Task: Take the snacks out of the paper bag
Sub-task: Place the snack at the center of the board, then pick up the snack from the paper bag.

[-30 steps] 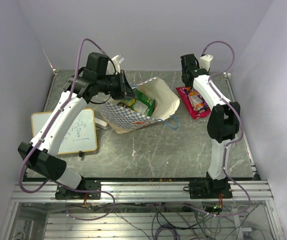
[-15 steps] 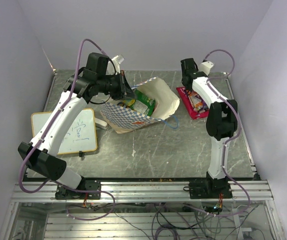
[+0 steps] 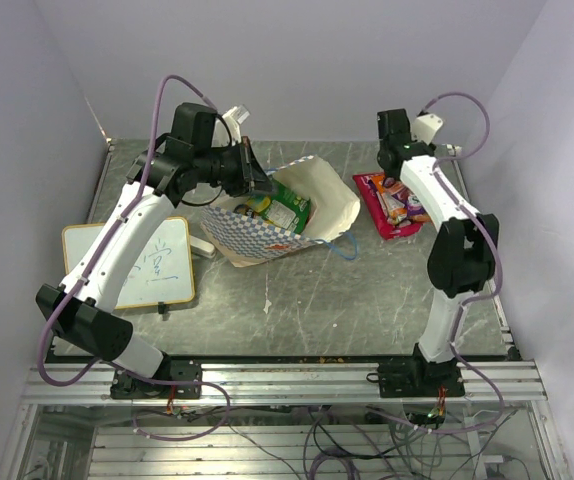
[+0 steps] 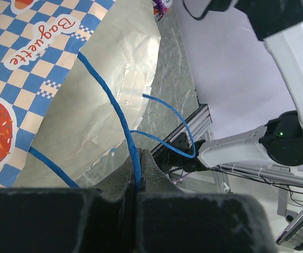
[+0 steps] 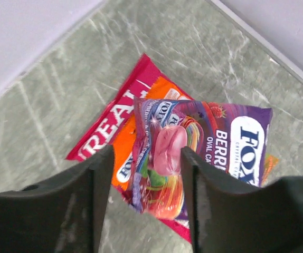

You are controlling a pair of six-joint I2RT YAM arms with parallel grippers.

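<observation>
Overhead view of a grey marbled table [image 3: 367,290] with a robot arm on each side.

Far to the left of the left gripper [image 4: 138,168], a white writing board [image 3: 127,262] lies flat.

The left gripper is clamped tight on a blue cord handle [image 4: 121,118], and the thin cord runs straight into the closed seam between its fingers.

The paper bag [image 3: 267,235] sits right at that gripper, slumped on its side with its mouth gaping upward. Inside it is plain, creased cream paper. Outside it is blue-and-white checked, with orange lettering reading "Baguette" and an orange iced doughnut drawing.

A glossy green packet [image 3: 289,213] lies inside the mouth, just beyond the left fingertips. Something yellowish sits beside it, too small to make out.

A second cord loop [image 3: 345,245] trails onto the table at the bag's far side, away from this gripper.

To the right, the right gripper [image 5: 146,200] hovers with its two dark fingers spread wide and nothing between them.

Three foil snacks lie stacked directly beneath and ahead of it, well apart from the bag. On top is a purple packet [image 5: 204,142] printed with berries and a white oval "FOX'S" logo. It overlaps an orange packet [image 5: 124,161]. Both rest on a magenta packet [image 5: 117,124] with large white letters.
</observation>
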